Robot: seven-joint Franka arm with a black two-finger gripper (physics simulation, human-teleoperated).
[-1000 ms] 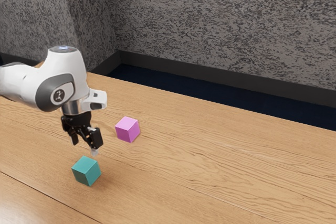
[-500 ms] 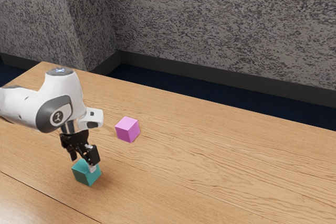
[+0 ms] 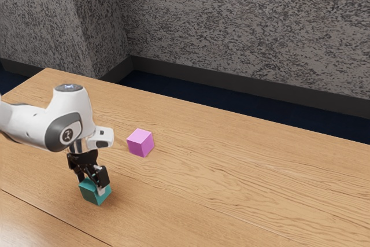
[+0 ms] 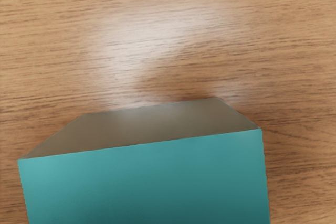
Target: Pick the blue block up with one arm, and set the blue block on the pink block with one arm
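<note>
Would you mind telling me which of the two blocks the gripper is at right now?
The teal-blue block, directly under the gripper. The pink block sits apart from it, farther back and toward the exterior view's right.

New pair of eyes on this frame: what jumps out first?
The black tool hangs right at the teal block, at the exterior view's lower left. The pink block sits apart on the wooden table, a little farther back and to the right.
</note>
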